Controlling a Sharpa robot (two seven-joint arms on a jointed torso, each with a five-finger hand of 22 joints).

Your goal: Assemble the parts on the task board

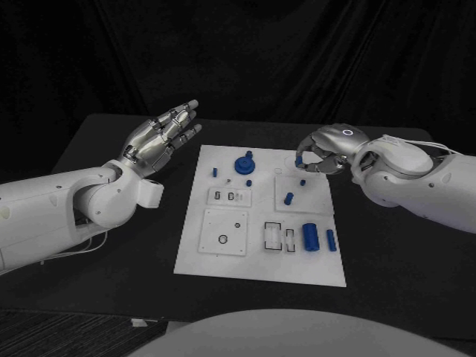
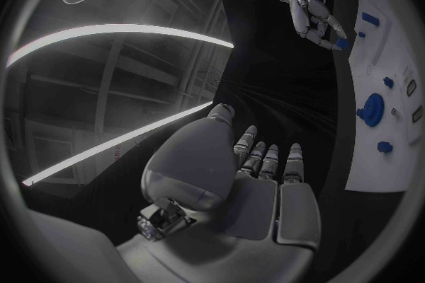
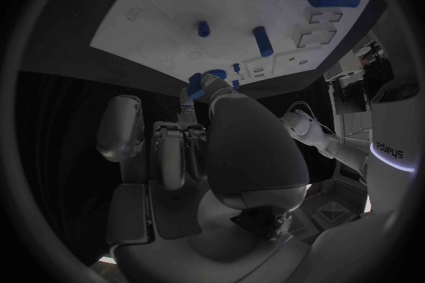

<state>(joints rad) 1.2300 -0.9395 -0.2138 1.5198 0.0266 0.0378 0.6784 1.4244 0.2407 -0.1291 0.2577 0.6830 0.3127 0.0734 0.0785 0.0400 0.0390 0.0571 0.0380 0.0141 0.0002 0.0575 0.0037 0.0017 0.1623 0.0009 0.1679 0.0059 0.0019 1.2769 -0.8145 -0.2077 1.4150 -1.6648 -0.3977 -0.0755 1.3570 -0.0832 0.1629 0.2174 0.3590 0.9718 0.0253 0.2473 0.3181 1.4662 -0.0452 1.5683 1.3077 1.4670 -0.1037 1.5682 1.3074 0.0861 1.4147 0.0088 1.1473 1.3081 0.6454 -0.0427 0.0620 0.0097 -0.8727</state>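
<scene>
Right hand (image 1: pixel 322 155) pinches a blue part (image 1: pixel 301 158) over the board's (image 1: pixel 195 253) far edge.

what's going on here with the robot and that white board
The right hand holds a small blue part at the far right corner of the task board. The left hand hangs open and off the board to its left, holding nothing. Other blue parts, such as a round knob and a cylinder, are on the board.
</scene>
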